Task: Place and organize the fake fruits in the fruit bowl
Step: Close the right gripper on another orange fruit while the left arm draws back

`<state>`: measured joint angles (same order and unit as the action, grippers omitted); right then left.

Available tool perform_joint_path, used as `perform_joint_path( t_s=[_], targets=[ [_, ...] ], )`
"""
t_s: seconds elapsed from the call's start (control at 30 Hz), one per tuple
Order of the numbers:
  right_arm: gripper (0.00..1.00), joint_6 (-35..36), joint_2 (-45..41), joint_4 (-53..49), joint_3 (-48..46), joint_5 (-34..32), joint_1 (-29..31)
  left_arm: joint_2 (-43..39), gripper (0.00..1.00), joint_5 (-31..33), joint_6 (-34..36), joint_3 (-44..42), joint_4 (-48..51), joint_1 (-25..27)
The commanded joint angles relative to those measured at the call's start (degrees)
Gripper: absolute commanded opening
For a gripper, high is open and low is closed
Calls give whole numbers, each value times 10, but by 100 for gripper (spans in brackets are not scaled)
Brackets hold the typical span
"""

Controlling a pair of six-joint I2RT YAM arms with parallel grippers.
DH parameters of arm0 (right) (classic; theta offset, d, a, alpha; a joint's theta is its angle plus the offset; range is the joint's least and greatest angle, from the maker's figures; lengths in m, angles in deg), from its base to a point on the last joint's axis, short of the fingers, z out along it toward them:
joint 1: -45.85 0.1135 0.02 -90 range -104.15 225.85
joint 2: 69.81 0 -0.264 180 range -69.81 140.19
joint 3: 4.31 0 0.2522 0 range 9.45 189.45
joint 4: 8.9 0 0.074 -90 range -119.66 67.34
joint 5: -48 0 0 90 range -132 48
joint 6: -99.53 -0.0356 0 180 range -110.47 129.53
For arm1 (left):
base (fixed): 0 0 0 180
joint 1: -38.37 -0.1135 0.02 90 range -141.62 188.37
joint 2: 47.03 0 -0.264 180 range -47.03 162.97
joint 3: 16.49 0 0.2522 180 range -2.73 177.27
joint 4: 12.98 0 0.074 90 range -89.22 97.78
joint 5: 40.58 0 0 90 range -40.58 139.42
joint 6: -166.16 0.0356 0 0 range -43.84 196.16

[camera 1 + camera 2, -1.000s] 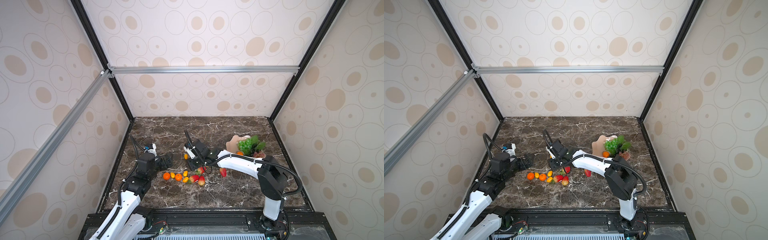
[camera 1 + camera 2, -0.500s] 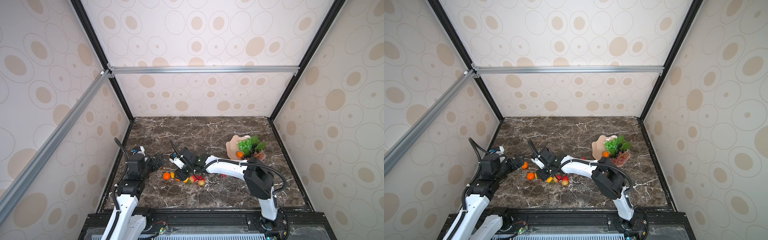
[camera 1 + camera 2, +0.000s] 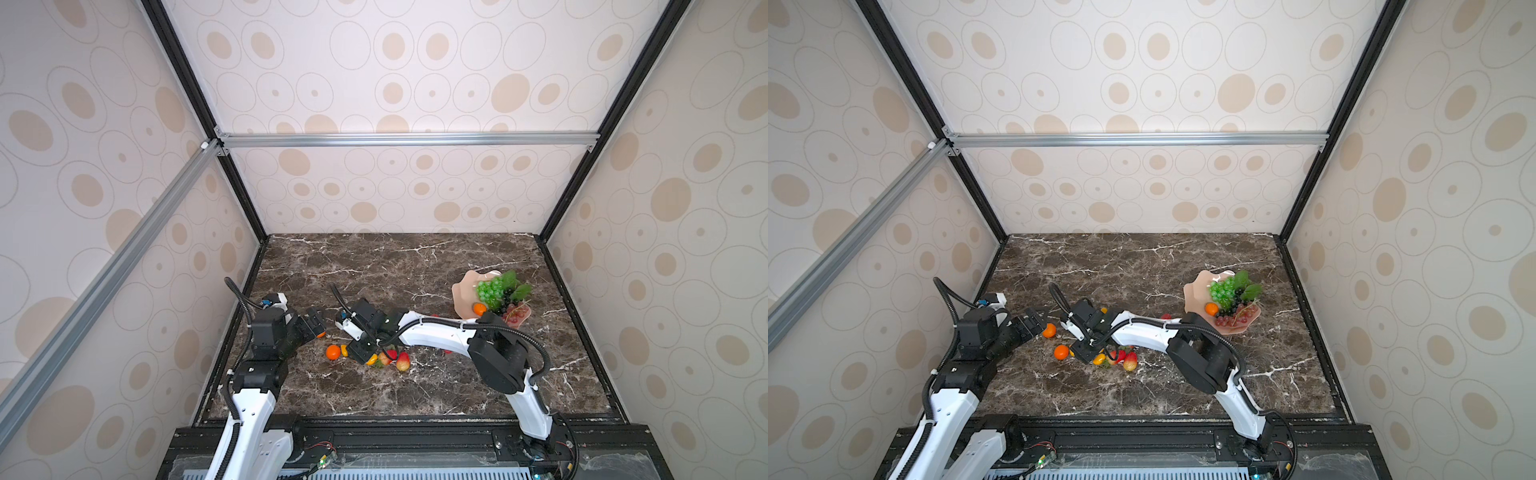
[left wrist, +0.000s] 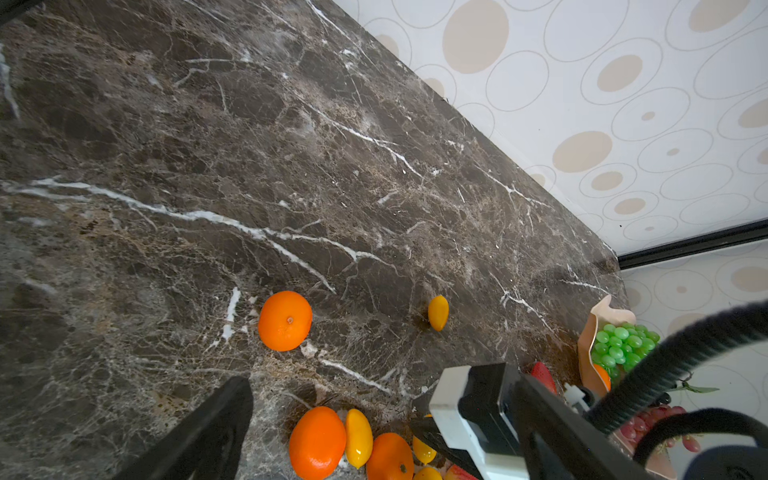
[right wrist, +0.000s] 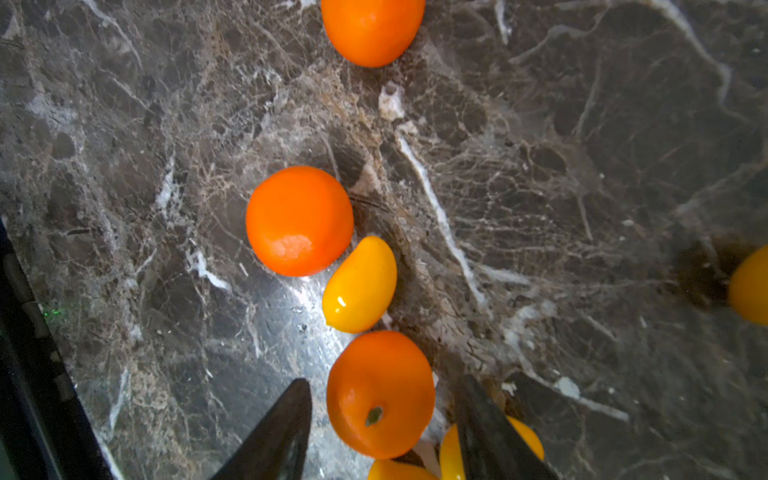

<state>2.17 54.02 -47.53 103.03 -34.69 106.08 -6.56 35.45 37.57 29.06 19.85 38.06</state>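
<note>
Front-left on the dark brown marble tabletop: small round plastic orange sits between the right gripper fingers, not yet pinched.
Jaws apart, one black finger on each side of it with a sliver of gap. It looks lined up for a grab, probably so the fruit can go to the shallow pale pink scalloped fruit bowl. That bowl is well apart at right rear and already holds a green grape bunch, a red grape bunch and another orange. Target is crowded: yellow oval fruit just beside it, more yellow ones under one finger, second loose orange beyond, red strawberries by the pile. Closing could nudge the neighbours. Left gripper hangs wide open near a third loose orange, close to the right wrist, so crossing arms is a risk.
</note>
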Motion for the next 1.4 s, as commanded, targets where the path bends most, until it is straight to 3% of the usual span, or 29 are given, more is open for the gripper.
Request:
perform_joint_path(
  t_s=[0.0,0.97,1.37],
  targets=[
    [59,9,18,-24,16,-2,6,0,98,-8,-4,-2,-6,-7],
    [52,3,49,-41,36,-14,6,4,98,-19,-2,-1,-19,-13],
    [45,-12,3,-37,27,-18,5,-2,98,0,5,4,-13,-12]
  ],
)
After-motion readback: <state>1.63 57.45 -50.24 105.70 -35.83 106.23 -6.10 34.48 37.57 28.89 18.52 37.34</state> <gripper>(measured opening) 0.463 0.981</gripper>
